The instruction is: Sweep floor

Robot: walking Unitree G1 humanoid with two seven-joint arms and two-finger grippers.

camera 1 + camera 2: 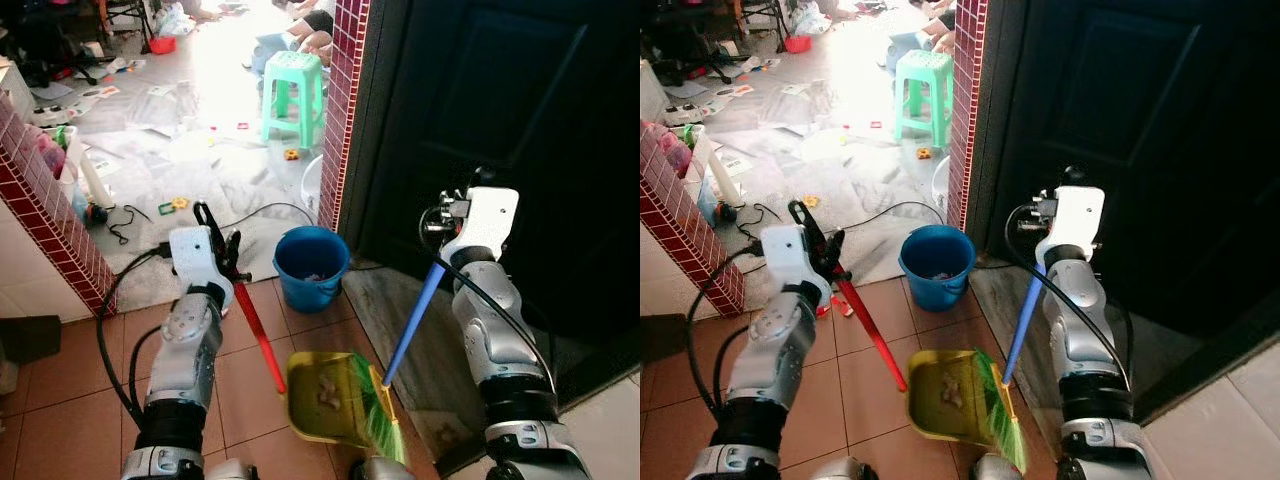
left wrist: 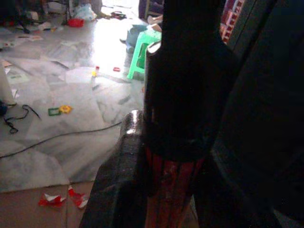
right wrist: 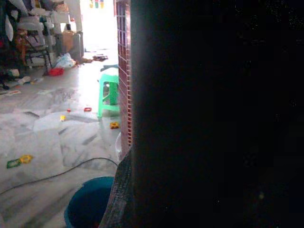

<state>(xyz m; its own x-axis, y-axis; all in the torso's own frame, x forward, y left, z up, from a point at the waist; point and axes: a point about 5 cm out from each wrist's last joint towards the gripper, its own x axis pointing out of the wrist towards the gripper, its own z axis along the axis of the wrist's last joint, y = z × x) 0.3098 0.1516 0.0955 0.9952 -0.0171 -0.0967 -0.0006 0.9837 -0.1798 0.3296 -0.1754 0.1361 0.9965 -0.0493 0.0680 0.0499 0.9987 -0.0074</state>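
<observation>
While the left gripper jaws clamp the red dustpan handle, the loaded yellow dustpan lies just short of the blue bucket; right gripper jaws hold the blue broom handle.

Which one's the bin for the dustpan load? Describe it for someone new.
Find the red-tiled pillar beside the dark door. At its foot, on the floor, stands the blue bucket, round and open-topped. The green stool farther back has legs.

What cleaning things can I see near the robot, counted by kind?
Dustpans: 1, the yellow dustpan on a red handle, held by the left hand.
Brooms: 1, the green broom on a blue handle, held by the right hand.
Buckets: 1, the blue bucket.
Total: 3
</observation>
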